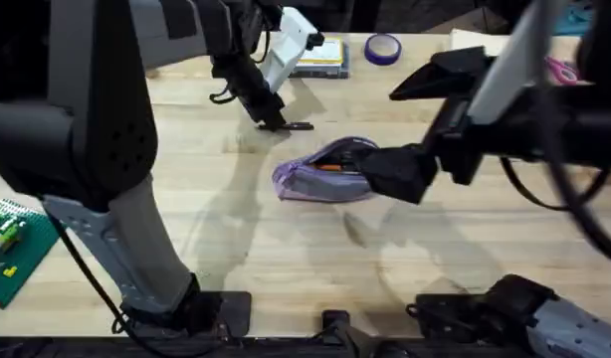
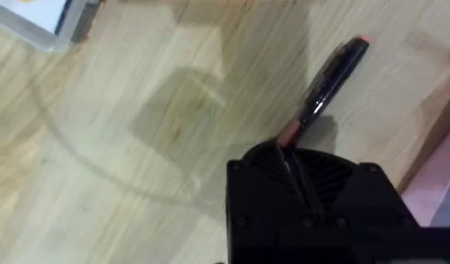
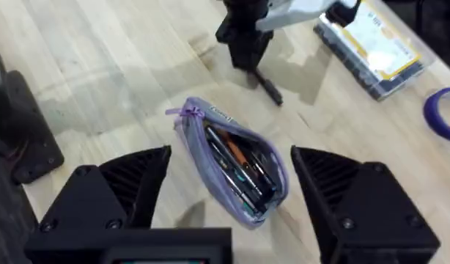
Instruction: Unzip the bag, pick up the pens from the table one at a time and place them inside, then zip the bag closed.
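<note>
The bag (image 1: 320, 177) lies unzipped on the table (image 1: 286, 249), a grey pouch with lilac trim. Several pens, one orange-red, show inside the bag (image 3: 236, 165). My right gripper (image 1: 377, 171) is open high above the table; in the right wrist view its fingers (image 3: 137, 180) stand either side of the pouch, apart from it. A black pen (image 1: 294, 126) lies on the wood beyond the bag. My left gripper (image 1: 269, 114) is shut on one end of the black pen (image 2: 331, 73), and the rest of the pen sticks out along the table (image 2: 137, 147).
A clear flat box with a yellow label (image 1: 320, 55) and a purple tape roll (image 1: 383, 47) sit at the far edge. Pink-handled scissors (image 1: 562, 70) lie far right. A green brick plate (image 1: 7, 249) is at the left edge.
</note>
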Robot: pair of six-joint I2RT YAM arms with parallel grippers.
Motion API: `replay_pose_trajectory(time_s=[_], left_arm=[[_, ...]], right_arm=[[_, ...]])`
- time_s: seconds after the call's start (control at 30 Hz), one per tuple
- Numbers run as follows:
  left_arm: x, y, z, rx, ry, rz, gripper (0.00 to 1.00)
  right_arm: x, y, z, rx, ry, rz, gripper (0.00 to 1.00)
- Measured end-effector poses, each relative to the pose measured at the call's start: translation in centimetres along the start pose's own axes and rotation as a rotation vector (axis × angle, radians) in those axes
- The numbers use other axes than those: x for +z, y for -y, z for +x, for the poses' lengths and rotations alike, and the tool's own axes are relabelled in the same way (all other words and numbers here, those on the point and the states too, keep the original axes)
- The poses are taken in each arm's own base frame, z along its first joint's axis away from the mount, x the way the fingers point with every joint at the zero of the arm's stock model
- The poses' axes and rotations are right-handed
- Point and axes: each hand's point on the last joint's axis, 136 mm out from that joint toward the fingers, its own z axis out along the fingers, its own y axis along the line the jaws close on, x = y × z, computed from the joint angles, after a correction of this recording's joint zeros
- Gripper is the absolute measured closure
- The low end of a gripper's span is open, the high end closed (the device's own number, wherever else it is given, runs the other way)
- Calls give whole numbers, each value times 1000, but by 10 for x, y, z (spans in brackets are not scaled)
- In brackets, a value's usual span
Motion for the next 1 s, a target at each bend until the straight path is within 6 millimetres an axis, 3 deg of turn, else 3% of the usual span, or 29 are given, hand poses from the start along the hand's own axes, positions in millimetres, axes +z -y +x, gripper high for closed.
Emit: replay_pose_trajectory(time_s=[0.17,0.4,0.8,1.0], left_arm=[[-17,2,1,-47,-6,-27,957],[-78,18,-21,-68,88,-103,957],[-139,88,-63,-78,235,-117,957],[-153,125,-80,-96,293,-76,957]], right_arm=[[-23,-4,-10,-20,75,18,3],[-45,-12,-3,-24,87,21,4],[-75,-26,23,7,61,14,3],[-85,-30,30,11,63,14,3]])
